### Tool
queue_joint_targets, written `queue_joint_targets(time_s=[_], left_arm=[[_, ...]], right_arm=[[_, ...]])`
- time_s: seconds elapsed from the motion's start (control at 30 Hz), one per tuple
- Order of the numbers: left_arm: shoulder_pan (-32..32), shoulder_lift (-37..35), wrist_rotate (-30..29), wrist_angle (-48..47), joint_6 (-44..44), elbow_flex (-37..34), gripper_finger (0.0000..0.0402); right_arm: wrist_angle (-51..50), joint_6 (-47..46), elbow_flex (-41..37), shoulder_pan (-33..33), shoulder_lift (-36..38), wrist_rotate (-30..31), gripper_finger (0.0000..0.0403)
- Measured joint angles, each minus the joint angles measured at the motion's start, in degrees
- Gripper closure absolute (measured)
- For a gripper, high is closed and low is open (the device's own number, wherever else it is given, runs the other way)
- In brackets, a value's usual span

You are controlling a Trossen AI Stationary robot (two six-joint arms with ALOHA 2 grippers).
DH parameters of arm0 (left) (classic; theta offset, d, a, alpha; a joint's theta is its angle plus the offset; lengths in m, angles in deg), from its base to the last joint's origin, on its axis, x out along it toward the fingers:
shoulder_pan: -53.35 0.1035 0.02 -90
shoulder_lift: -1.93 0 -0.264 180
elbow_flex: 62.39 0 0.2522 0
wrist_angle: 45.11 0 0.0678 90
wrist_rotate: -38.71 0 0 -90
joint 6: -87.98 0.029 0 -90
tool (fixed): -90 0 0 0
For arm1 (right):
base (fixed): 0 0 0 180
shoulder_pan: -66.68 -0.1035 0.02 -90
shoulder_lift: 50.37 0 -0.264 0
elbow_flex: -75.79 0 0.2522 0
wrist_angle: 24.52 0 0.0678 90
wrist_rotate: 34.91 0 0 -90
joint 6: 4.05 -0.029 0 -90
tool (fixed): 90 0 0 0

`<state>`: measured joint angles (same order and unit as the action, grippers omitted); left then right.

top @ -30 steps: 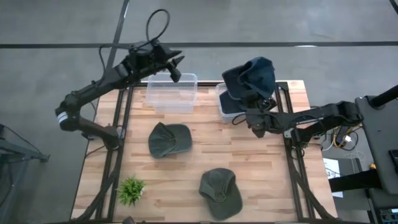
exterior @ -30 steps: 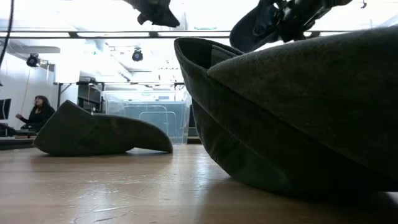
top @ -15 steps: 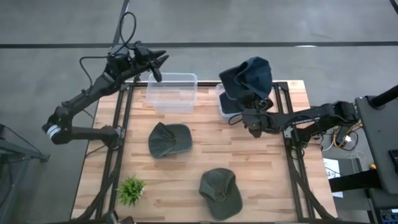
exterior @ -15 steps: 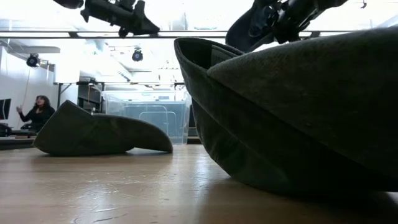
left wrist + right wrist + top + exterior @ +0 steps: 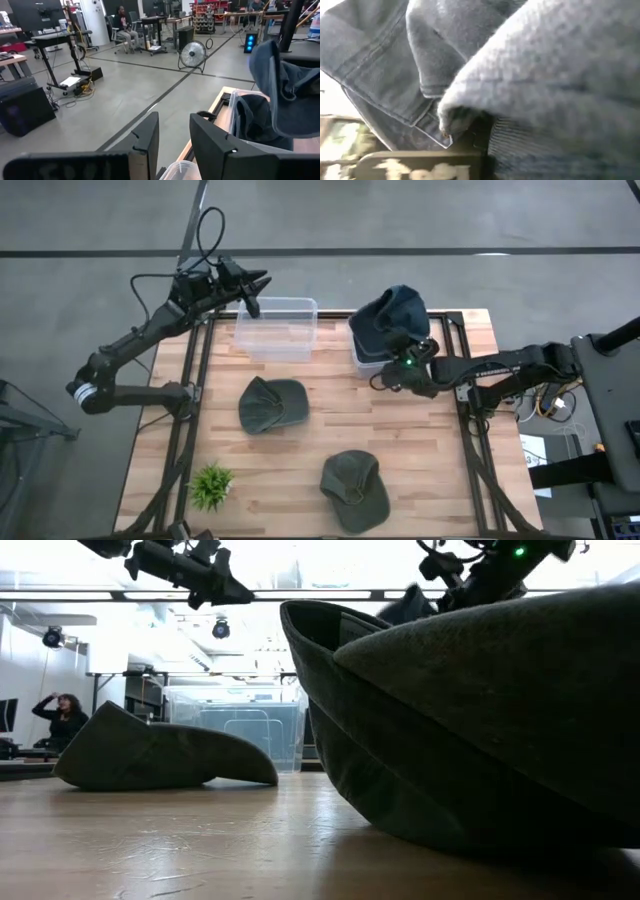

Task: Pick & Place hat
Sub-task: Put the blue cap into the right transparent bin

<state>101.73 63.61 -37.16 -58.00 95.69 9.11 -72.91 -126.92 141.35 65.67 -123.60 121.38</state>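
No readable writing or brand on anything. Blue hat (image 5: 393, 315) is held crumpled by the right gripper over the right bin (image 5: 362, 358) at the table's (image 5: 430, 480) far edge, bunched up w/ no clear long axis; right wrist view shows only its denim folds close up. Right gripper (image 5: 408, 370) is just beside that bin's near side, arm reaching in low from the right edge; its fingers are shut on the hat. Left gripper (image 5: 252, 287) hovers above the empty clear bin's (image 5: 277, 328) far left corner, arm stretched out & pointing right, fingers (image 5: 150, 137) apart w/ nothing between. Two green hats: one mid-table (image 5: 270, 403), one at the near edge (image 5: 356, 486).
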Motion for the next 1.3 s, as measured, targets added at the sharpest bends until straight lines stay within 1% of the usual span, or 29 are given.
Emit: queue_joint_targets(time_s=[0.07, 0.1, 0.17, 0.23, 0.33, 0.43, 0.5, 0.57, 0.67, 0.9, 1.1, 1.3], left_arm=[[0.0, 0.0, 0.0, 0.0, 0.1, 0.0, 0.0299], [0.0, -0.1, 0.0, 0.0, 0.2, 0.0, 0.0299], [0.0, -0.1, 0.0, 0.0, 0.8, 0.0, 0.0299], [0.0, -0.1, 0.0, 0.0, 1.0, 0.0, 0.0299], [0.0, -0.1, 0.0, 0.1, 1.0, 0.0, 0.0299], [0.0, -0.1, 0.0, 0.3, 1.0, 0.0, 0.0299], [0.0, 0.0, 0.0, 0.3, 1.0, 0.0, 0.0299], [0.0, -0.1, 0.0, 0.3, 0.8, 0.0, 0.0299], [0.0, -0.1, 0.0, 0.5, 0.7, 0.0, 0.0299], [0.0, -0.1, 0.0, 0.7, 0.2, 0.0, 0.0299], [0.0, -0.1, 0.0, 1.9, -1.1, 0.0, 0.0299], [0.0, -2.6, 0.0, 1.9, -3.0, 0.0, 0.0299]], right_arm=[[-12.0, -7.5, 3.8, 0.0, -0.3, -3.6, 0.0392], [-17.2, -8.7, 6.2, 0.0, -0.5, -5.3, 0.0392], [-26.5, -9.2, 10.6, 0.8, -0.5, -11.0, 0.0392], [-33.6, -8.8, 14.6, 1.8, -0.5, -15.6, 0.0392], [-39.1, -8.6, 18.7, 3.2, -0.6, -16.1, 0.0392], [-40.3, -7.7, 20.4, 5.2, -0.6, -15.6, 0.0392], [-42.0, -7.4, 20.6, 6.5, -0.7, -17.9, 0.0392], [-41.2, -7.3, 20.0, 7.2, -0.7, -20.1, 0.0392], [-38.1, -7.2, 19.0, 7.0, -0.8, -19.4, 0.0392], [-37.9, -7.1, 19.0, 8.8, -0.5, -18.6, 0.0392], [-35.0, -7.2, 19.0, 10.5, -0.1, -19.1, 0.0392], [-30.0, -7.7, 18.7, 11.8, -0.7, -19.6, 0.0392]])
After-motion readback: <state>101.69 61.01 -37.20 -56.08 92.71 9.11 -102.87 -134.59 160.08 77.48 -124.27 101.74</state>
